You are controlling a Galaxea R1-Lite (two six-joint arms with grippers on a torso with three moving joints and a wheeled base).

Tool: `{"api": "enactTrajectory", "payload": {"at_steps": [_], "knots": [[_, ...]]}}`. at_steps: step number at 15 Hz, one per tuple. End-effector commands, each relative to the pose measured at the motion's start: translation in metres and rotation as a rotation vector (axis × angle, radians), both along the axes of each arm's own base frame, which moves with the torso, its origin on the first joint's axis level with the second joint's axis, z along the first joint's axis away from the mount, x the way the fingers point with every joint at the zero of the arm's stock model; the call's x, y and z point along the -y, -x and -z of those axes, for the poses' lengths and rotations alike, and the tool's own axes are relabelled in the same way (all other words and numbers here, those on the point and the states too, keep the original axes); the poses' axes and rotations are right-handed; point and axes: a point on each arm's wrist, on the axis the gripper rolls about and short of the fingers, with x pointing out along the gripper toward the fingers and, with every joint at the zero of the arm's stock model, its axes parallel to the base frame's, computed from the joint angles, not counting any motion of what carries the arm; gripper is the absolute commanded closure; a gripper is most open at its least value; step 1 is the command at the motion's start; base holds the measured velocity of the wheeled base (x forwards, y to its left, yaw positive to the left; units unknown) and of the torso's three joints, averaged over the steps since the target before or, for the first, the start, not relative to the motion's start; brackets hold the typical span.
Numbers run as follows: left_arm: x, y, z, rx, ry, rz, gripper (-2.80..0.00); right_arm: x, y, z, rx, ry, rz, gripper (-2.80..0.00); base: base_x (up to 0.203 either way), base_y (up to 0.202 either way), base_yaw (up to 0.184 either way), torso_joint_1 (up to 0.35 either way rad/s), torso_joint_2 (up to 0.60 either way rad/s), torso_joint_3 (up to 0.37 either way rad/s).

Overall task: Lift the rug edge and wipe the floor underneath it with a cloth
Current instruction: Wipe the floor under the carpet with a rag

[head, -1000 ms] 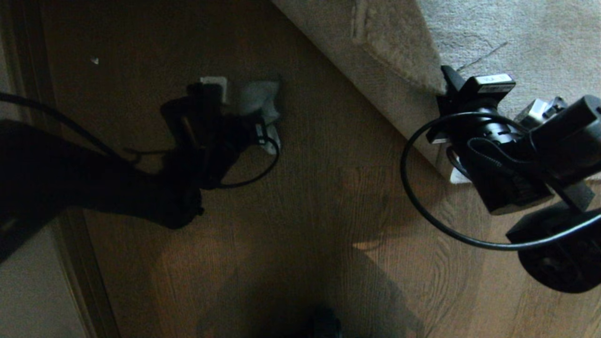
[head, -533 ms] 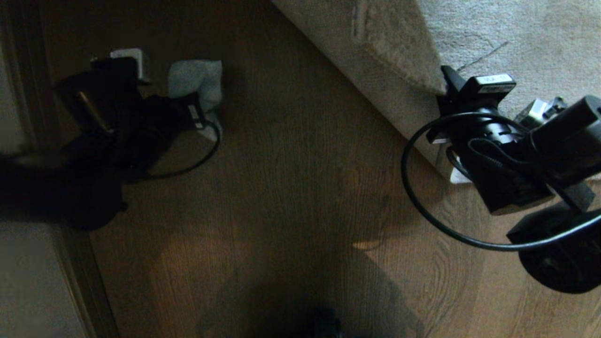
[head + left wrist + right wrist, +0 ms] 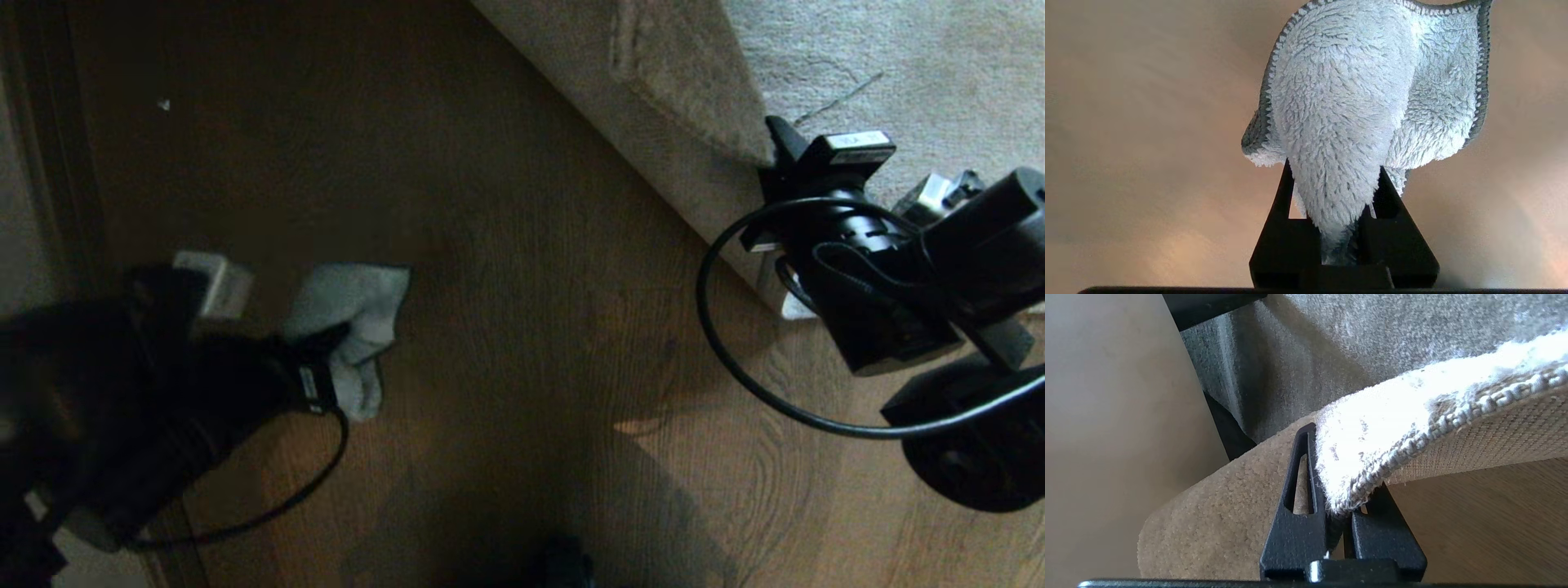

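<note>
1. Head view: the left gripper (image 3: pixel 326 363) clamps the cloth (image 3: pixel 355 322) over the floor (image 3: pixel 531 286), well apart from the right gripper (image 3: pixel 771 175).
2. Right wrist view alone shows the right gripper's fingers (image 3: pixel 1300 522) pinching the rug edge (image 3: pixel 1367 473), its woven backing raised off the planks.
3. Left wrist view reveals the cloth's fluffy pile and stitched hem.

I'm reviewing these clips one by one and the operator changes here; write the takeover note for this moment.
Right gripper: shut on the rug edge, holding the corner folded back off the floor.
Left gripper: shut on the cloth, raised at the robot's left, well away from the rug.
Done: corner lifted, floor exposed, cloth in hand.
Left: whether wiping is complete cannot be judged; if not, bring the cloth back across the bared planks, then lay the corner down.
</note>
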Motion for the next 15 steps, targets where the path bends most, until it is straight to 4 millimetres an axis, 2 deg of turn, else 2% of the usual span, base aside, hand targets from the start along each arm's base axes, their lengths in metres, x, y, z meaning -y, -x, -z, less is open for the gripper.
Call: {"api": "enactTrajectory", "payload": {"at_steps": [1, 3, 5, 8, 11, 12, 14, 15], "knots": [[0.028, 0.028, 0.023, -0.080, -0.043, 0.187, 0.00, 0.001, 0.002, -0.002, 0.033, -0.027, 0.000, 0.00, 0.000, 0.000, 0.000, 0.000, 0.00, 0.000], [0.057, 0.029, 0.047, -0.176, -0.105, 0.300, 0.00, 0.001, 0.001, -0.001, 0.029, -0.025, 0.000, 0.00, 0.000, 0.000, 0.000, 0.000, 0.00, 0.000], [0.089, 0.019, 0.061, -0.219, -0.136, 0.377, 0.00, 0.001, 0.001, 0.001, 0.023, -0.017, 0.005, 0.00, 0.000, 0.000, 0.000, 0.000, 0.00, 0.000], [0.151, -0.014, 0.066, -0.183, -0.098, 0.444, 0.00, 0.002, 0.003, 0.002, 0.017, -0.013, 0.012, 0.00, 0.000, 0.000, 0.000, 0.000, 0.00, 0.000], [0.214, -0.048, 0.069, -0.106, 0.014, 0.475, 0.00, 0.005, 0.004, 0.000, 0.023, -0.013, 0.021, 0.00, 0.000, 0.000, 0.000, 0.000, 0.00, 0.000], [0.229, -0.059, 0.068, -0.072, 0.053, 0.476, 0.00, 0.006, 0.005, 0.000, 0.024, -0.012, 0.022, 0.00, 0.000, 0.000, 0.000, 0.000, 0.00, 0.000], [0.239, -0.088, 0.070, -0.025, 0.103, 0.436, 0.00, 0.009, 0.005, -0.001, 0.024, -0.011, 0.030, 0.00, 0.000, 0.000, 0.000, 0.000, 0.00, 0.000], [0.231, -0.106, 0.071, -0.010, 0.115, 0.392, 0.00, 0.010, 0.004, -0.001, 0.025, -0.001, 0.038, 0.00, 0.000, 0.000, 0.000, 0.000, 0.00, 0.000]]}}
